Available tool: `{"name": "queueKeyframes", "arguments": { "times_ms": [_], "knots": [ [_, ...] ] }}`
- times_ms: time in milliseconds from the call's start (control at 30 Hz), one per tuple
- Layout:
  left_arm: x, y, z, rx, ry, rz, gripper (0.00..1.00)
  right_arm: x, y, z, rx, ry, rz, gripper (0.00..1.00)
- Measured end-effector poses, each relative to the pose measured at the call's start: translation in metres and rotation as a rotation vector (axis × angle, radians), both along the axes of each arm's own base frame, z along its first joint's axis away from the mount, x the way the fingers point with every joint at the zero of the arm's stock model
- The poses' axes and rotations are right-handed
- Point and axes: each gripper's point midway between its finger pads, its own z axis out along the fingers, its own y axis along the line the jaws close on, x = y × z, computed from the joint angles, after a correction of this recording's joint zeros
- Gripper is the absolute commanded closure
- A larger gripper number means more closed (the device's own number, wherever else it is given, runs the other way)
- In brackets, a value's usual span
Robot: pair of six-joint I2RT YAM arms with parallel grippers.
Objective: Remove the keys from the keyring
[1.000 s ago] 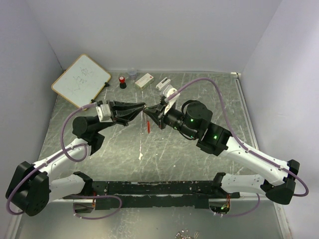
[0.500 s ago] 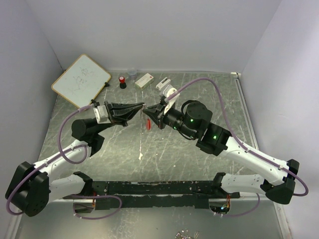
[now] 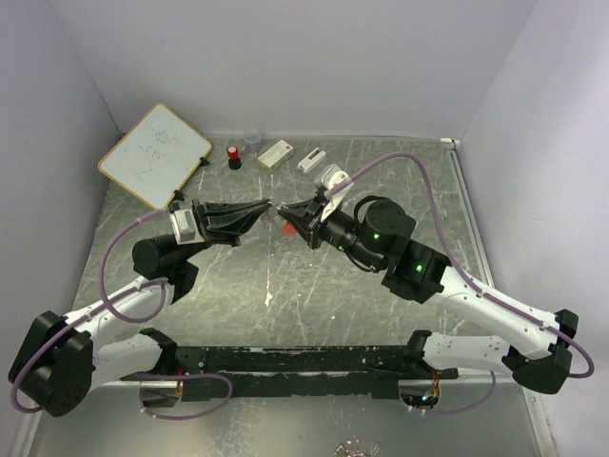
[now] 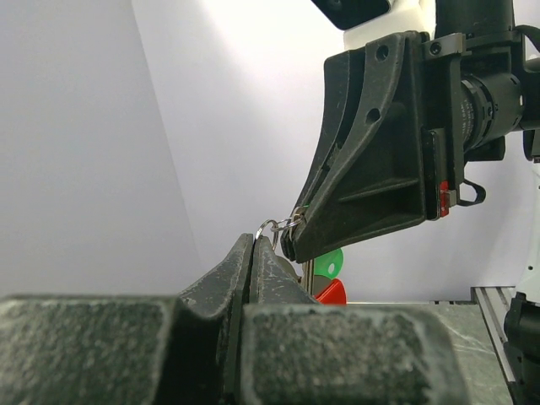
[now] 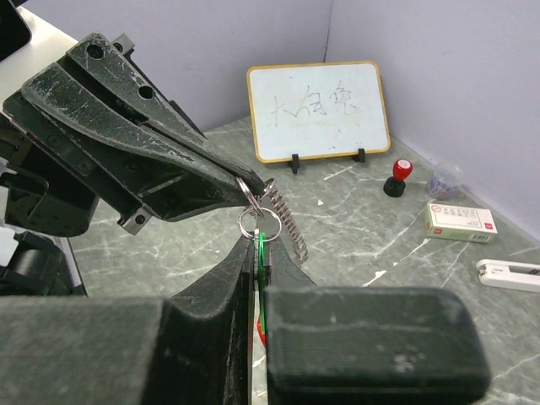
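Above the tabletop (image 3: 314, 305), a little left of its middle and nearer the far edge than the near one, the left gripper (image 3: 265, 207) is clenched on the left end of the keyring (image 4: 275, 226). The keyring's small linked loops run left to right between the two tips, roughly along the far edge. The keys (image 3: 285, 227) hang from it by their heads. The green key (image 4: 329, 263) sits above the red key (image 4: 332, 293), both partly hidden behind a right finger, blades out of sight. From the right wrist they show only edge-on. The right gripper (image 3: 283, 210) is pinched on the ring's right end; whether it also nips a key I cannot tell.
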Motion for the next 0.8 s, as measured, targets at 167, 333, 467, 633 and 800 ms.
{"name": "queueKeyframes", "arguments": {
  "times_ms": [167,333,467,633,800],
  "knots": [
    [-0.002,0.0,-0.004,-0.011,0.004,-0.017,0.93,0.001,-0.001,-0.004,-0.018,0.002,-0.007,1.0],
    [-0.004,-0.003,-0.008,-0.007,0.031,-0.048,0.93,0.001,-0.004,-0.008,-0.046,-0.007,-0.016,1.0],
    [-0.009,-0.004,-0.009,0.0,0.037,-0.08,0.93,-0.001,-0.008,-0.007,-0.072,-0.024,-0.016,1.0],
    [-0.011,-0.007,-0.009,0.008,0.037,-0.104,0.93,-0.003,-0.012,-0.004,-0.107,-0.039,-0.011,1.0],
    [-0.013,-0.008,-0.004,0.006,0.023,-0.111,0.93,-0.007,-0.014,0.007,-0.115,-0.057,0.008,1.0]
  ]
}}
